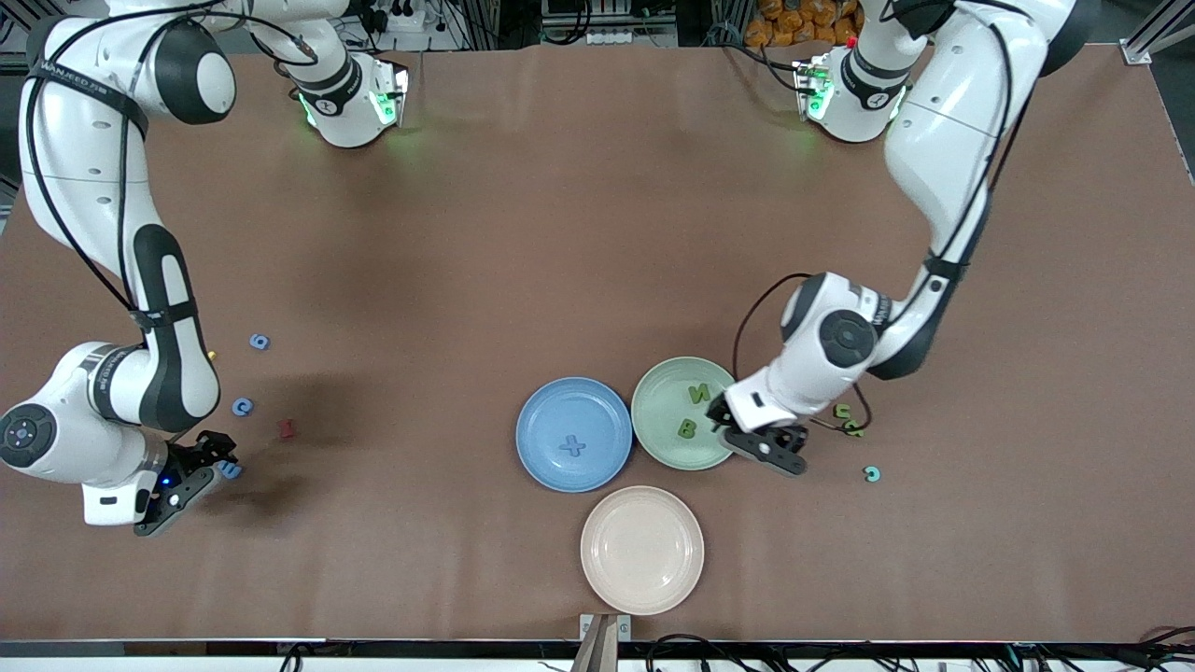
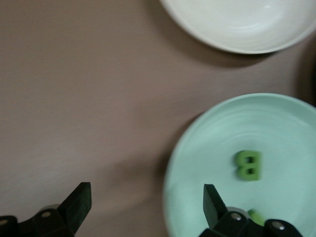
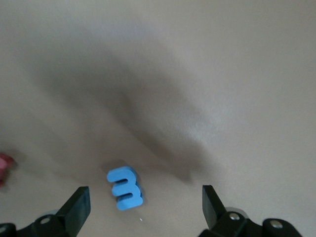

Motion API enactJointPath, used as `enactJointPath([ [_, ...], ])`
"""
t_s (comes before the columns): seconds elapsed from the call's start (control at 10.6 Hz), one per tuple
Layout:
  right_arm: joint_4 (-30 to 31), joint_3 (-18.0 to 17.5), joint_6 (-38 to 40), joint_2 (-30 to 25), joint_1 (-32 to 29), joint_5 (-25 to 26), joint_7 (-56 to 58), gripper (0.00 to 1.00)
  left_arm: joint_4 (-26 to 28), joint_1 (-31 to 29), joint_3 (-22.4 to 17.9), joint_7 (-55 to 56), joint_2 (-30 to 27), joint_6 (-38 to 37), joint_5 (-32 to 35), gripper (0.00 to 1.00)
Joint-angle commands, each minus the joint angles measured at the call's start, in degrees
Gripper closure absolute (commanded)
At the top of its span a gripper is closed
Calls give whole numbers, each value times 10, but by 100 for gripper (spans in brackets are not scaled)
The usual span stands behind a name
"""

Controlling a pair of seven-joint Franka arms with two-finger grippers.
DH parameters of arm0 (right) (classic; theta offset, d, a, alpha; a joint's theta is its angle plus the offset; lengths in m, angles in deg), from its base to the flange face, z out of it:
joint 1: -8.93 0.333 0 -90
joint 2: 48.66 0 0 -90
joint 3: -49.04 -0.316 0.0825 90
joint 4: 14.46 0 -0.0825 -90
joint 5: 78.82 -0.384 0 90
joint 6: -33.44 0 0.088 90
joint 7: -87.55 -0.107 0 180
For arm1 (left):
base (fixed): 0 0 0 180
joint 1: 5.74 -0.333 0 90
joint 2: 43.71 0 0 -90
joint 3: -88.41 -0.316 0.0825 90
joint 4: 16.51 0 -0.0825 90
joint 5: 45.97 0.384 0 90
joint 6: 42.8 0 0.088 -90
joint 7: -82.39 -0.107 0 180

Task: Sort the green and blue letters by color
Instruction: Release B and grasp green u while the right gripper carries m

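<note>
The blue E [image 1: 231, 470] lies on the table toward the right arm's end, and my right gripper [image 1: 210, 471] hangs open just over it; in the right wrist view the E [image 3: 124, 188] sits between the spread fingers [image 3: 79, 202], untouched. Blue g [image 1: 260, 342] and blue C [image 1: 243, 407] lie farther from the front camera. A blue X [image 1: 572, 446] rests in the blue plate [image 1: 551, 415]. Green N [image 1: 698, 394] and B [image 1: 687, 428] lie in the green plate [image 1: 663, 397]. My left gripper [image 1: 752, 439] is open and empty over that plate's rim [image 2: 217, 143], near the B [image 2: 248, 165].
Green U [image 1: 843, 410] and P [image 1: 853, 429] lie on the table beside the left arm's wrist, a teal C [image 1: 872, 474] nearer the camera. A beige plate [image 1: 642, 549] stands nearest the camera. A dark red piece [image 1: 288, 428] lies beside the blue C.
</note>
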Motion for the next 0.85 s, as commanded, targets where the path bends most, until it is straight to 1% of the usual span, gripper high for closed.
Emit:
enactJointPath([
  [0.0, 12, -11, -10, 7, -11, -1, 28, 0, 5, -67, 0, -2, -42, -99, 3, 0],
  [0.09, 15, -11, -9, 7, -10, -3, 31, 0, 8, -91, 1, -11, -40, -111, 3, 0],
  [0.19, 15, -11, -9, 7, -10, -4, 31, 0, 10, -102, 0, -12, -37, -126, 3, 0],
  [0.38, 18, -12, -9, 7, -10, -4, 32, 0, 39, -135, 0, -4, -37, -133, 1, 0],
  [0.47, 23, -12, -9, 7, -11, -4, 33, 0, 54, -149, 0, 22, -40, -134, 1, 0],
  [0.66, 25, -12, -10, 7, -13, -5, 33, 0, 73, -151, 1, 77, -49, -134, 1, 0],
  [0.75, 25, -12, -9, 7, -15, -18, 33, 42, 75, -150, 0, 85, -48, -133, 1, 0],
])
